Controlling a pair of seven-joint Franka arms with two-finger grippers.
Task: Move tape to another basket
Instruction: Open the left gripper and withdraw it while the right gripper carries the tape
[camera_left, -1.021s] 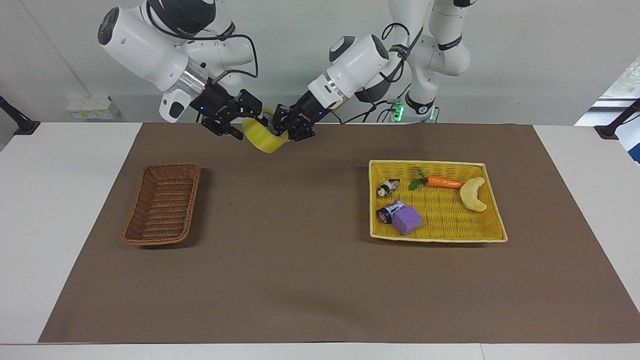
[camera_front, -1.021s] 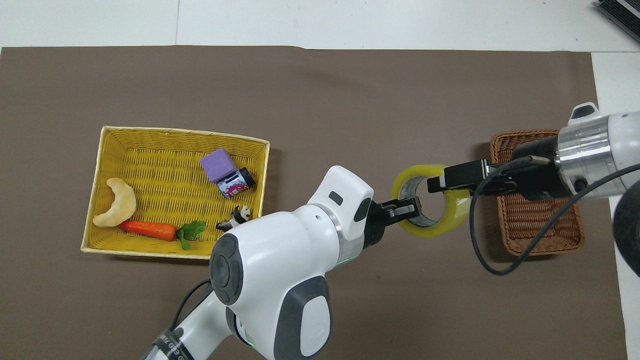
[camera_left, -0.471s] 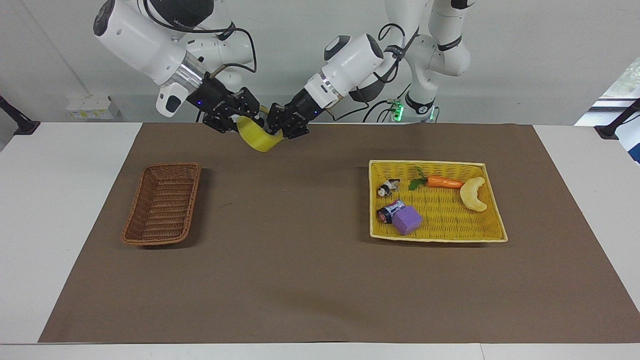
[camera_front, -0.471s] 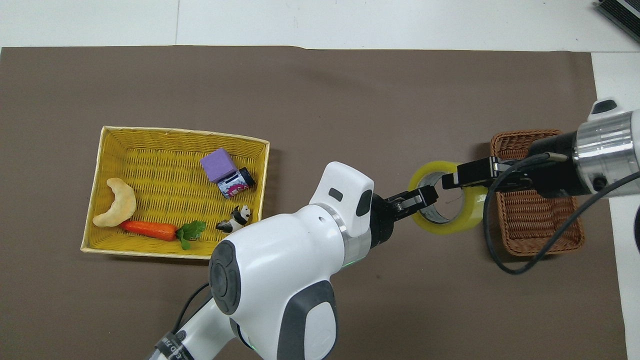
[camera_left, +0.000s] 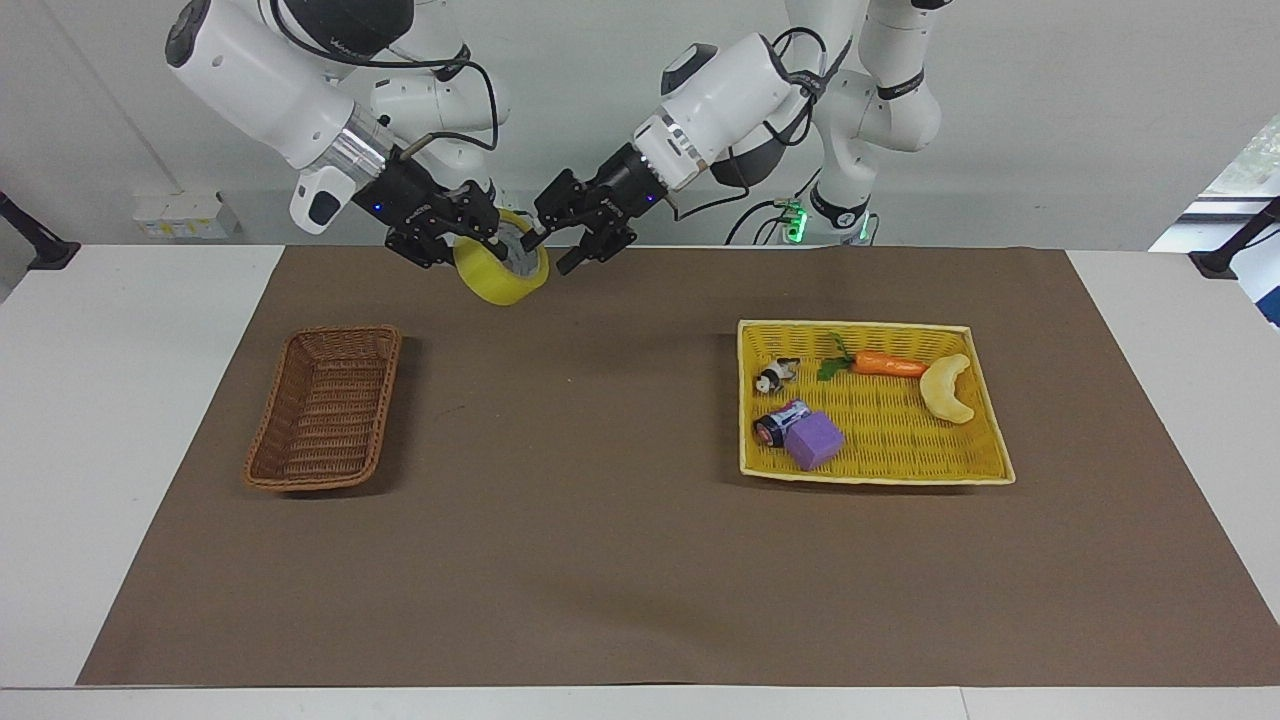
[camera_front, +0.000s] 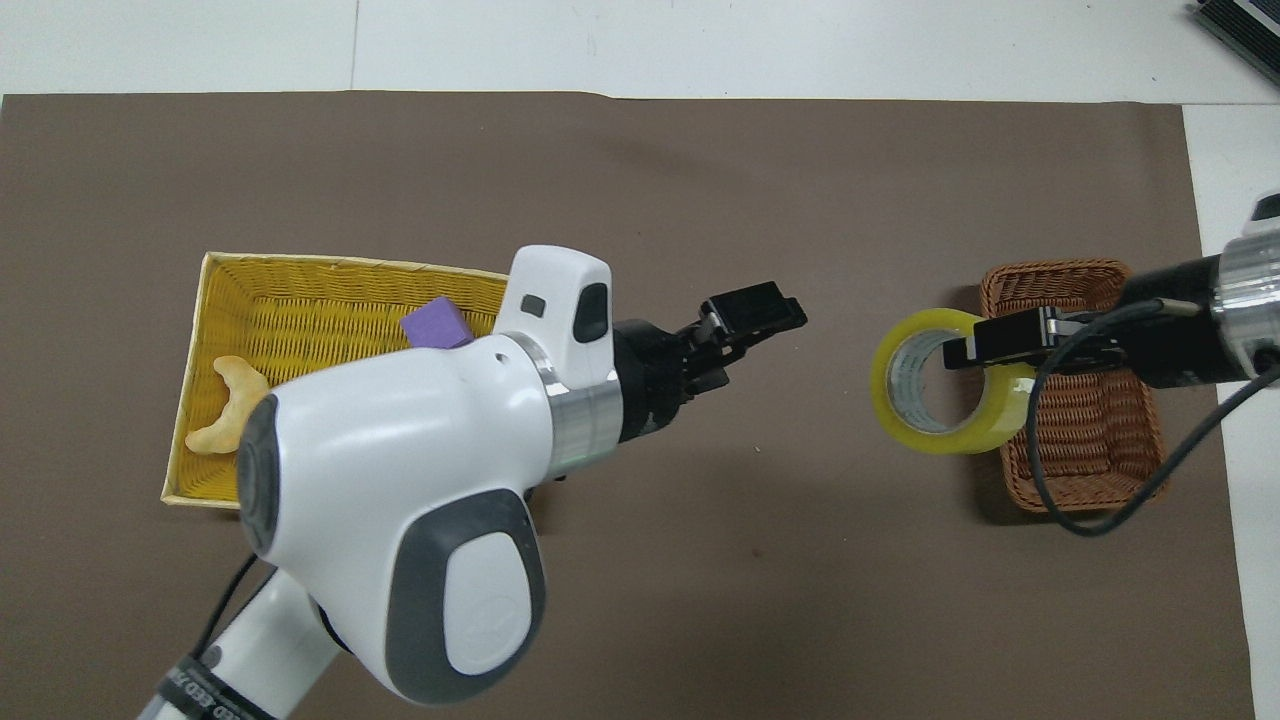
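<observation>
The right gripper (camera_left: 478, 238) pinches the rim of the tape (camera_left: 501, 271), one finger inside the pale core and one outside, and holds the yellow roll up in the air over the brown mat (camera_left: 600, 560), just off the edge of the wicker basket (camera_left: 325, 408) on the side toward the left arm's end of the table. From above, the tape (camera_front: 947, 396) overlaps that basket's rim (camera_front: 1050, 275), while the right gripper (camera_front: 995, 345) reaches out across the basket itself. The basket sits on the mat with nothing in it. The left gripper (camera_left: 565, 238) hangs in the air with its fingers spread wide and nothing between them, clear of the tape, over bare mat between the basket and the yellow tray (camera_left: 870, 478). In the overhead view the left gripper (camera_front: 745, 322) points toward the tape with a plain gap between the two. Well apart from the basket, toward the left arm's end, the yellow tray holds a carrot (camera_left: 885, 365), a pale crescent toy (camera_left: 948, 389), a purple block (camera_left: 815, 440), a small can (camera_left: 778, 423) touching that block, and a little panda figure (camera_left: 775, 377).
</observation>
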